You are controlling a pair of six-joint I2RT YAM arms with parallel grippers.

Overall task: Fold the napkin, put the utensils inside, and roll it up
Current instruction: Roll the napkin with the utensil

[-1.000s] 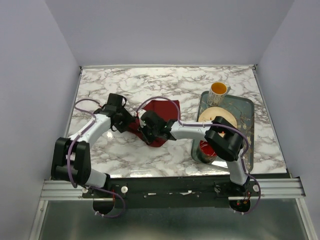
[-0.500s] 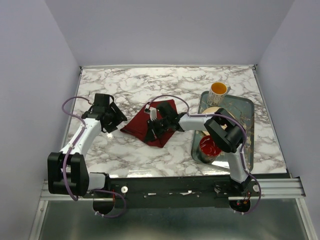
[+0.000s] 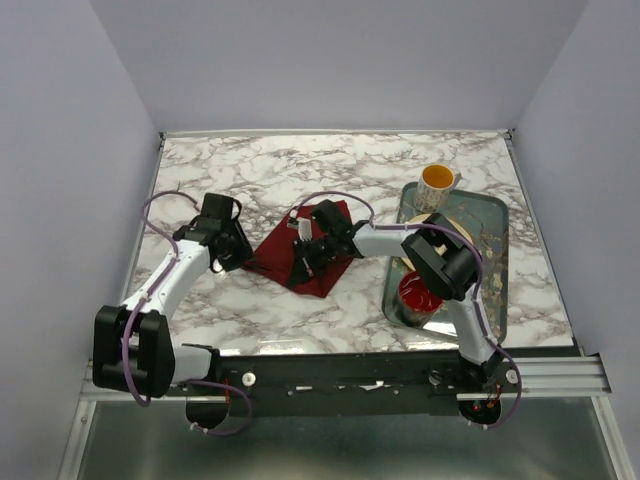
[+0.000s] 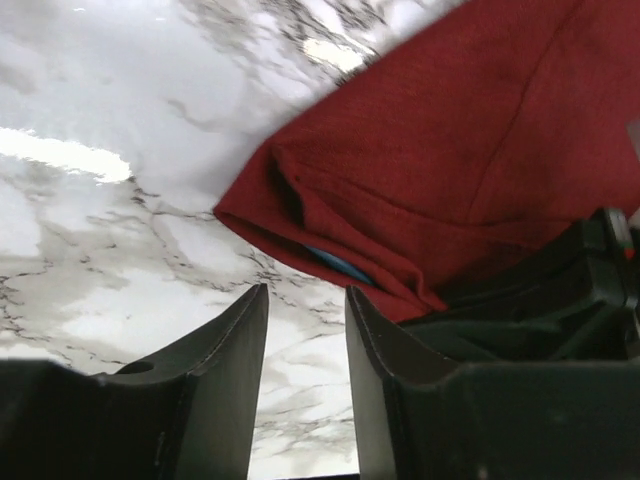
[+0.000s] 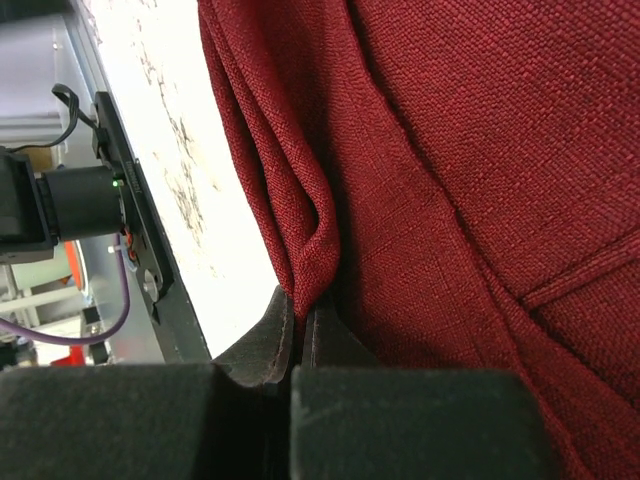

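The folded napkin (image 3: 278, 256), blue fork (image 4: 338, 266) peeking from its fold, lies on the table (image 3: 400, 165) pinched in the closed right hand (image 3: 305, 262), its left corner just ahead of the part-open, empty left hand (image 4: 305, 300).

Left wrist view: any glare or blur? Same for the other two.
Left wrist: bright glare patches on the marble table, napkin clear enough. Right wrist: cloth weave sharp, table strip blown out white, left hand dark and blurred. Top external: even light, sharp, no hard shadows.
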